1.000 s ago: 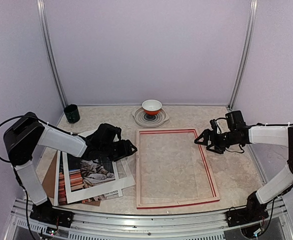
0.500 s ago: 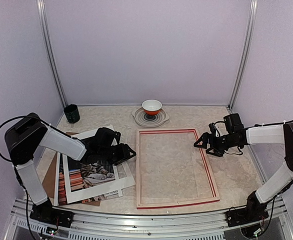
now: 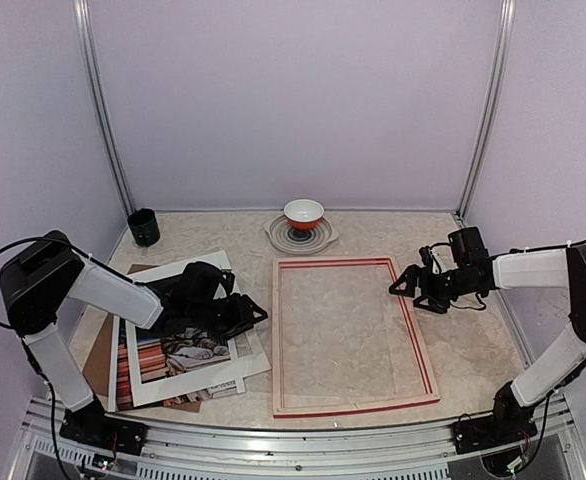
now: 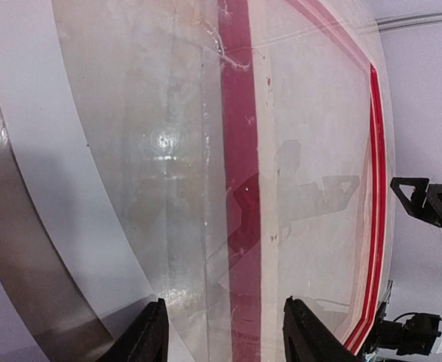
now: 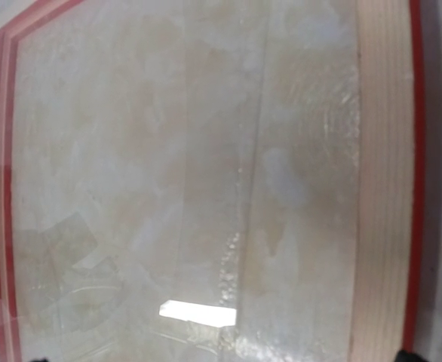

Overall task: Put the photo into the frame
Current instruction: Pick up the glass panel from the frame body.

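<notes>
The photo (image 3: 188, 350), a cat print, lies in a stack at the left, partly under my left arm. A white mat (image 3: 205, 384) and a brown board (image 3: 98, 352) lie with it. The frame (image 3: 278, 340) lies flat in the middle, red rim and pale wood. Low over the stack's right edge, my left gripper (image 3: 253, 312) points at the frame. In the left wrist view its fingertips (image 4: 155, 324) stand apart, the left gripper (image 4: 225, 303) holding nothing, with the frame's red edge (image 4: 240, 151) ahead. My right gripper (image 3: 405, 288) hangs open by the frame's far right edge, whose clear pane fills most of the right wrist view.
A dark cup (image 3: 143, 227) stands at the back left. A red and white bowl (image 3: 303, 212) sits on a patterned plate (image 3: 321, 241) just behind the frame. Walls close in the table on three sides.
My left gripper has sunk lower onto the stack's right edge and its jaws have narrowed. My right gripper has stayed still by the frame's rim.
</notes>
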You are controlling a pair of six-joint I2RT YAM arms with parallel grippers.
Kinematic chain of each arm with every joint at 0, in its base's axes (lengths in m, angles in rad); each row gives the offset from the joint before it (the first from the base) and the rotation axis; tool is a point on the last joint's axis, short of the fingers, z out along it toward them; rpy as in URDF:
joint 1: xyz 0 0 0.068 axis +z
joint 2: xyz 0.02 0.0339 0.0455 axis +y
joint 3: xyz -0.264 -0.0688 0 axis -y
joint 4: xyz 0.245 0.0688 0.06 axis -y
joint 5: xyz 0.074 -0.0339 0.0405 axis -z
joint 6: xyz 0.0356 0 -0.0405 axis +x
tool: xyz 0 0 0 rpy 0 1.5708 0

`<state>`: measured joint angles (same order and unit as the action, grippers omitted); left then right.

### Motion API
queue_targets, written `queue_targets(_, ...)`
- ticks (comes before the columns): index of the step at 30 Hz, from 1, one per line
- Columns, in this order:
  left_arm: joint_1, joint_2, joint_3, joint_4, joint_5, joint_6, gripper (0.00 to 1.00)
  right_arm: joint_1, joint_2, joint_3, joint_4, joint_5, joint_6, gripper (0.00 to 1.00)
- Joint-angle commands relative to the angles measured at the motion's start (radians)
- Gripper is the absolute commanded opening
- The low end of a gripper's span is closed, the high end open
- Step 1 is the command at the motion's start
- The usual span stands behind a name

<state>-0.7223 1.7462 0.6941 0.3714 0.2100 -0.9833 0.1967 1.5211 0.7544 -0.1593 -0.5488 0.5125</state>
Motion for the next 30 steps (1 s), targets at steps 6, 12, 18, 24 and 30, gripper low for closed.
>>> queue_targets(6, -0.022, -0.050, -0.071, 0.057, 0.039, -0.058, 0.49, -0.011, -0.009, -0.013, 0.006, 0.000, -0.008, 0.99)
queue_targets(12, -0.022, -0.018, -0.096, 0.130, 0.064, -0.080, 0.45, -0.012, -0.021, -0.007, -0.006, 0.001, -0.011, 0.99)
queue_targets(18, -0.022, 0.005, -0.115, 0.201, 0.100, -0.102, 0.27, -0.014, -0.016, -0.009, -0.009, 0.003, -0.018, 0.99)
queue_targets(24, -0.022, 0.007, -0.136, 0.241, 0.125, -0.121, 0.10, -0.016, -0.017, -0.007, -0.008, 0.001, -0.017, 0.99)
queue_targets(30, -0.023, -0.003, -0.142, 0.260, 0.149, -0.152, 0.02, -0.018, -0.015, -0.007, -0.010, 0.003, -0.018, 0.99)
